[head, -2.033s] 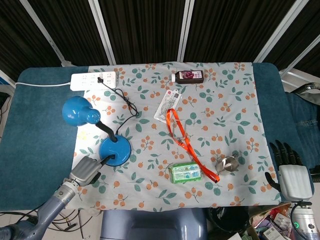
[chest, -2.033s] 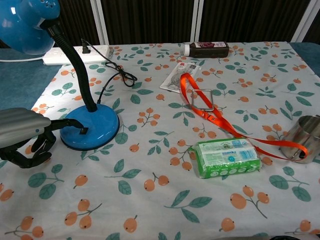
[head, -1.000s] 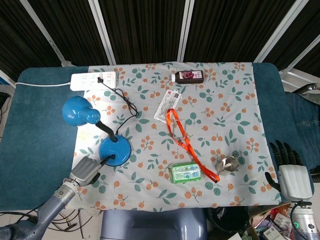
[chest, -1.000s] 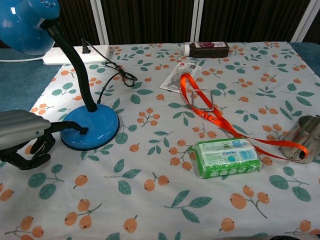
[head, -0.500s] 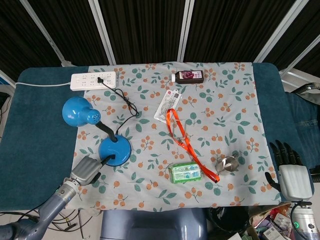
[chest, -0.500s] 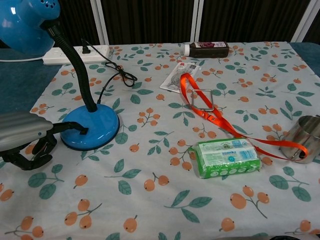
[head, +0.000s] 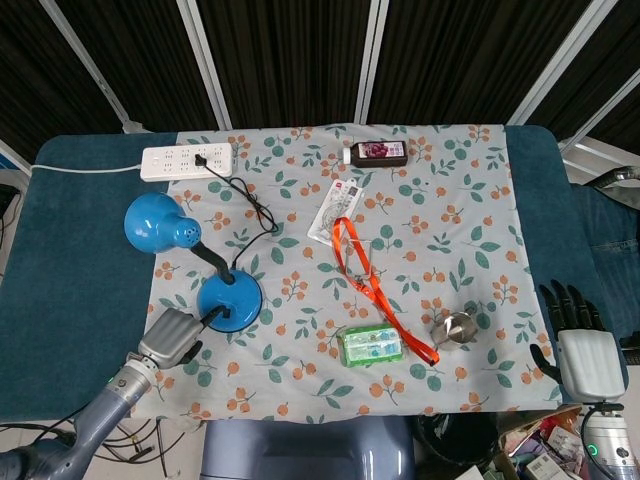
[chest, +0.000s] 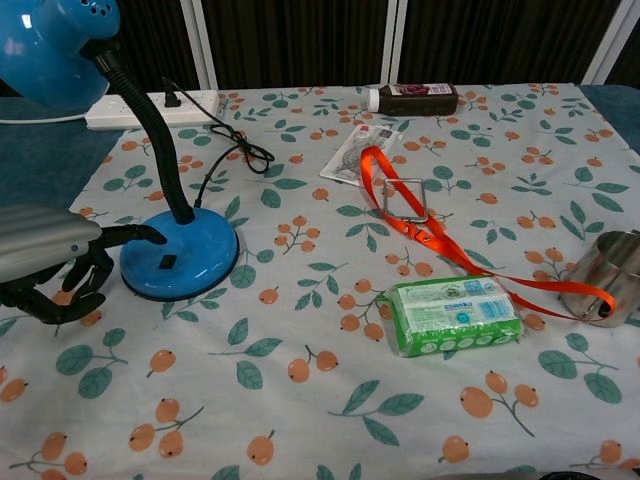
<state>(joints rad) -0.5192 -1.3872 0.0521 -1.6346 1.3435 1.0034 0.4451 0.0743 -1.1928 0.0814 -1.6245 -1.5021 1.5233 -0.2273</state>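
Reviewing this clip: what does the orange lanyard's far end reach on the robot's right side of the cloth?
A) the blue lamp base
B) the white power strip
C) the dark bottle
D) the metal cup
D: in the chest view the orange lanyard runs past the green packet and ends against the metal cup, well away from the lamp and the power strip.

Blue desk lamp (chest: 175, 255): round base flat on floral cloth, black gooseneck upright, shade tilted left, plugged in.
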